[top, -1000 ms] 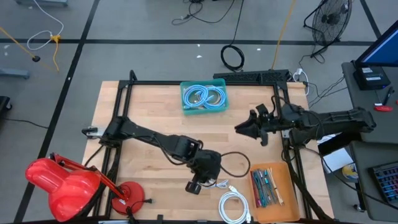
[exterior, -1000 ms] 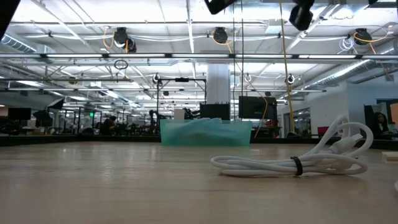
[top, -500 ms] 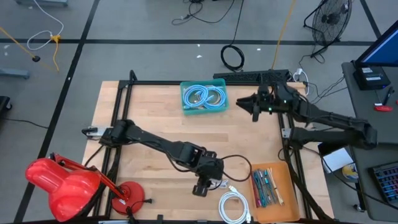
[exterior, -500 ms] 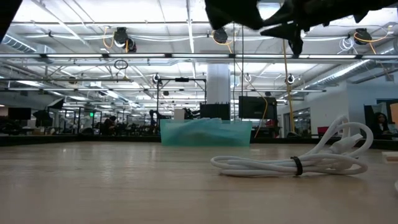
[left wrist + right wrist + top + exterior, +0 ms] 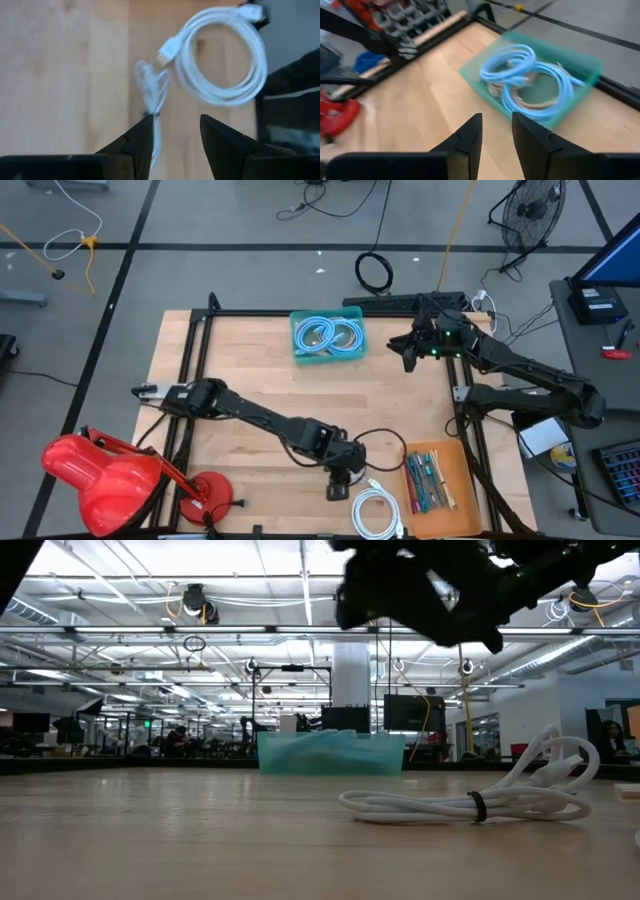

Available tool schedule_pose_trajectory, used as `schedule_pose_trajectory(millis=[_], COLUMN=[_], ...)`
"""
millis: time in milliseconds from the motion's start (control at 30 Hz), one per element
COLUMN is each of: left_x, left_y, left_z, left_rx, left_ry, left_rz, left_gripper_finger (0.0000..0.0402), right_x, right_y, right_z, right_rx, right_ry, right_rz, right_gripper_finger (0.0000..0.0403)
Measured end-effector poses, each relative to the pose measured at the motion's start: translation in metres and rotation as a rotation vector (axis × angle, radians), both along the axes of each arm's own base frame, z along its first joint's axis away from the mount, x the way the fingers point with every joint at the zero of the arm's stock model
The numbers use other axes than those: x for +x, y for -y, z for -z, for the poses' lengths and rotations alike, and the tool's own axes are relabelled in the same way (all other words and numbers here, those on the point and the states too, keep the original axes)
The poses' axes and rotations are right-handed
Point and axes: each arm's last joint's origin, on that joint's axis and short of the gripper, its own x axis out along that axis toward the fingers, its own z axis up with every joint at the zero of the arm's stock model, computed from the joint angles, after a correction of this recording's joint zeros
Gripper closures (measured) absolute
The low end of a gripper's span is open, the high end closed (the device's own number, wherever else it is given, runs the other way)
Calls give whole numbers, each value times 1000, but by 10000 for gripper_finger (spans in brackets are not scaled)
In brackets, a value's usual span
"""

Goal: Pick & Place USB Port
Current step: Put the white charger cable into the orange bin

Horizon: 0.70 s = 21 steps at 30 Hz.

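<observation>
**Item: white USB cable, near table edge — approach in progress**

Coiled white USB cable (image 5: 376,512): lies flat on the pale wooden table (image 5: 240,370) at its near edge; its loose plug end points toward the left gripper (image 5: 175,131). Beside it, a smaller white cable, bundled with a dark tie, rests on the wood, just ahead of that gripper's fingers (image 5: 137,142).

Left gripper: low over the table just beside the coil, fingers parted, nothing between them.

Orange tray of coloured pens (image 5: 432,478): just beside the coil.

Right gripper (image 5: 496,131): high over the far right of the table, fingers apart with a narrow gap, empty, facing the teal plastic bin of light-blue cables (image 5: 327,337), which looks the likely destination.

Red desk lamp (image 5: 100,470): near-left corner, well apart.

Handling note: the step in hand appears to be the grasp. Best centre the fingers over the bundled strands, descend squarely, then close on several strands so the coil lifts whole.
</observation>
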Motion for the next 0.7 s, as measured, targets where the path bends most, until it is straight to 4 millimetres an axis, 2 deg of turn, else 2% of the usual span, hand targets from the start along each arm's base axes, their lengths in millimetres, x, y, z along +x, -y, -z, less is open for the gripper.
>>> schedule_pose_trajectory(millis=[267, 600, 700], left_x=[9, 8, 6], left_y=[1, -6, -7], left_z=[24, 26, 36], left_rx=[-53, 15, 8], left_ry=[-42, -52, -68], left_rz=[18, 22, 21], left_gripper_finger=[240, 240, 240], right_x=[5, 6, 6], right_y=[7, 9, 8], right_z=[18, 41, 44], right_rx=[5, 43, 49], right_ry=[-112, -194, -198], right_rz=[57, 76, 71], right_gripper_finger=[285, 248, 243])
